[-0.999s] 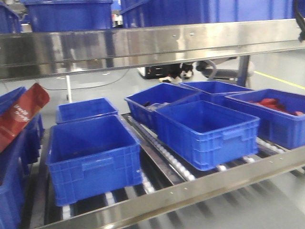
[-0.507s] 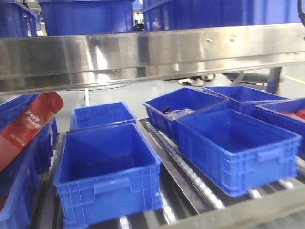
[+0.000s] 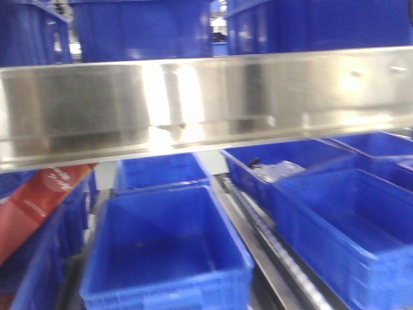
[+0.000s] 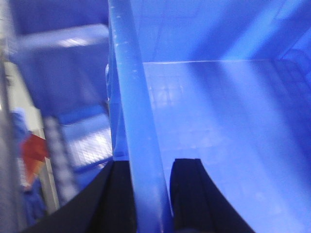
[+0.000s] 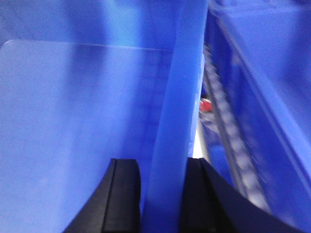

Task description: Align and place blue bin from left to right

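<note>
In the left wrist view my left gripper (image 4: 148, 167) is shut on the left wall of a blue bin (image 4: 218, 111), with one black finger (image 4: 119, 199) outside the rim and the other inside. In the right wrist view my right gripper (image 5: 160, 167) clamps the right wall of the blue bin (image 5: 73, 107), whose pale floor is bare. Neither gripper nor the held bin shows in the front view.
A steel shelf beam (image 3: 206, 103) crosses the front view, with blue bins (image 3: 142, 29) on top. Below it, on roller tracks, stand a front-left bin (image 3: 168, 252), one behind it (image 3: 161, 171), a middle bin (image 3: 277, 168) and a right bin (image 3: 348, 239). A red bag (image 3: 39, 206) leans at the left.
The front view has closed in on the rack: the steel beam has sunk lower in the frame and the lower bins look larger and have shifted right.
</note>
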